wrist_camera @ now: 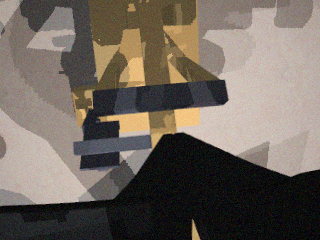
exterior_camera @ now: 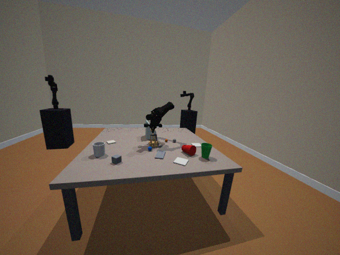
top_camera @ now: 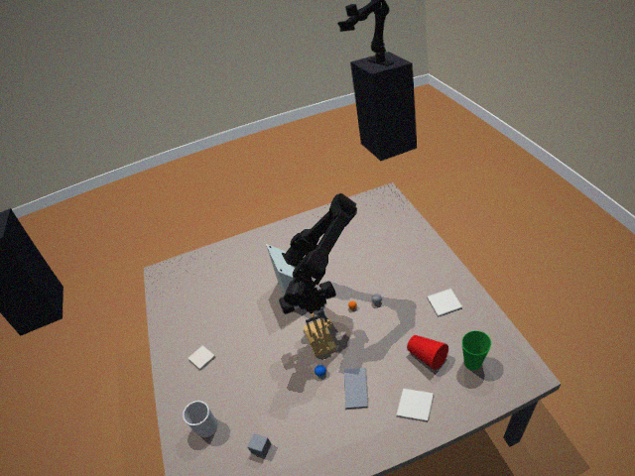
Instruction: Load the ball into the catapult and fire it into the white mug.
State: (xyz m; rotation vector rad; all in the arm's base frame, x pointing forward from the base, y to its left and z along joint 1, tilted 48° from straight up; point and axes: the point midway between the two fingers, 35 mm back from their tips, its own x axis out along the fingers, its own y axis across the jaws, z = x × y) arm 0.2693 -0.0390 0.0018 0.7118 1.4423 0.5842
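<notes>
The wooden catapult [top_camera: 323, 350] [exterior_camera: 153, 144] [wrist_camera: 187, 119] stands mid-table, with a dark crossbar over its throwing arm. My gripper [top_camera: 312, 312] [exterior_camera: 152, 132] [wrist_camera: 173, 143] is shut, its fingertips together over the rear end of the throwing arm, with no held thing visible. The fingers hide the catapult's cup in the wrist view. A blue ball [top_camera: 319, 370] [exterior_camera: 149, 148] lies just in front of the catapult. An orange ball [top_camera: 352, 304] [exterior_camera: 166, 140] and a grey ball [top_camera: 376, 299] [exterior_camera: 174, 141] lie right of my gripper. The white mug [top_camera: 204, 424] [exterior_camera: 99, 150] stands upright at the front left.
A red cup [top_camera: 428, 351] [exterior_camera: 188, 150] lies on its side beside an upright green cup [top_camera: 474, 353] [exterior_camera: 206, 151] at the right. A grey slab [top_camera: 355, 389], a grey block [top_camera: 259, 444] and several white tiles lie around. A pale slanted panel [top_camera: 281, 266] stands behind my gripper.
</notes>
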